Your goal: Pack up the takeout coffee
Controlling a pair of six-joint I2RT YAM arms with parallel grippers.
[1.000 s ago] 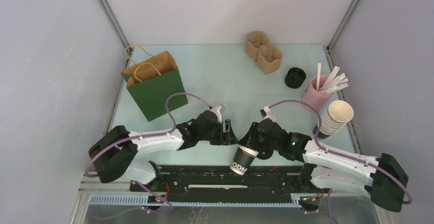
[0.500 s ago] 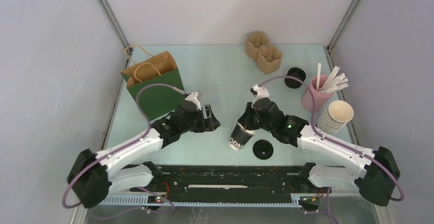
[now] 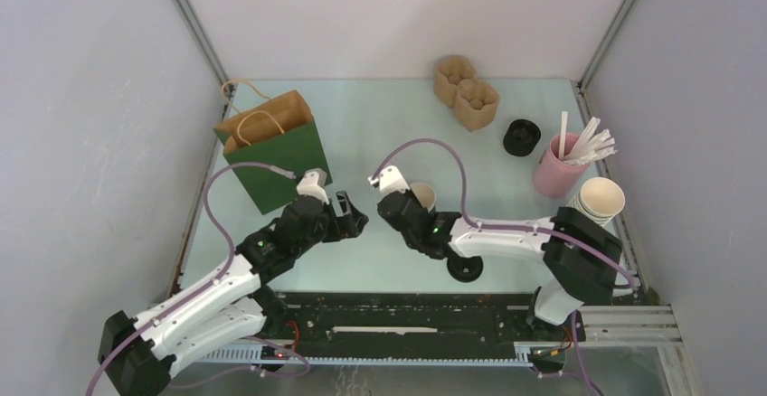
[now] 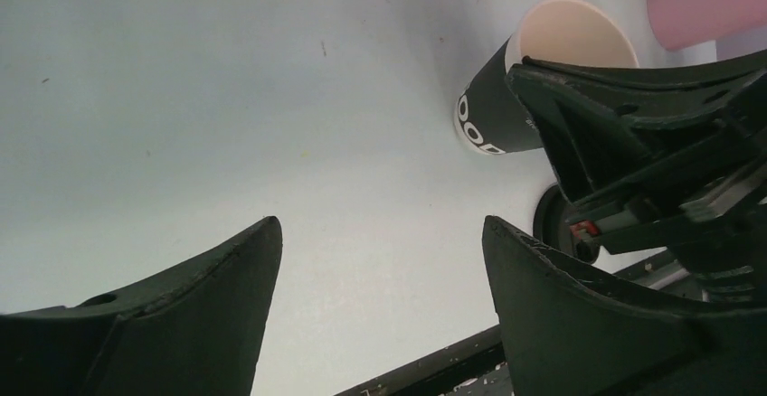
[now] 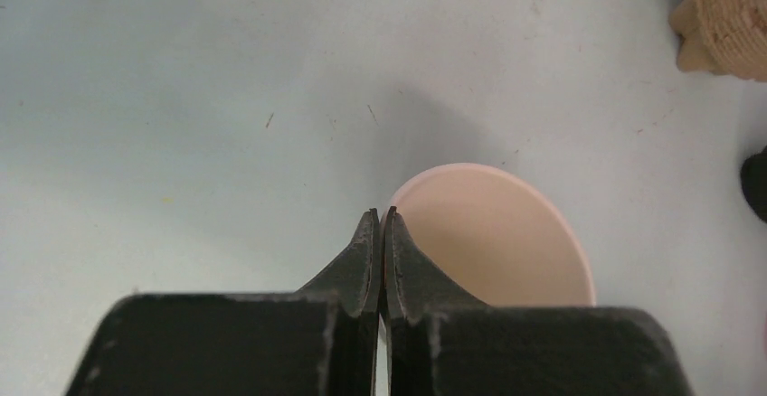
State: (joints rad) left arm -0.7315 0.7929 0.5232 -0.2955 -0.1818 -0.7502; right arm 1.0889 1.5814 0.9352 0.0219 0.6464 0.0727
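We see the takeout coffee cup (image 3: 423,195) near the middle of the pale table (image 3: 380,134), to the right of the green paper bag (image 3: 276,156) and well apart from it. Its mouth is uncovered and its pale inside shows. The dark outer wall with white lettering shows best in the left wrist view, where the cup looks tilted. We cannot tell whether its base rests on the table.

The right gripper (image 5: 380,215) has its two fingers pressed together on the left edge of the cup's rim, one finger over the mouth and the other outside the wall. It has the cup by that thin paper edge.

The left gripper (image 4: 380,233) has its fingers spread wide with nothing between them, only bare table. From above it sits just left of the cup and apart from it, with the bag beyond it on the far left.

A round black lid (image 3: 464,266) lies flat on the table, nearer to us and a little to the right of the cup, partly under the right arm.

At the far side stands a brown cardboard cup carrier (image 3: 466,93). To its right are a second black round piece (image 3: 521,136), a pink cup of white straws (image 3: 556,172) and a nested stack of paper cups (image 3: 597,204) along the right edge.
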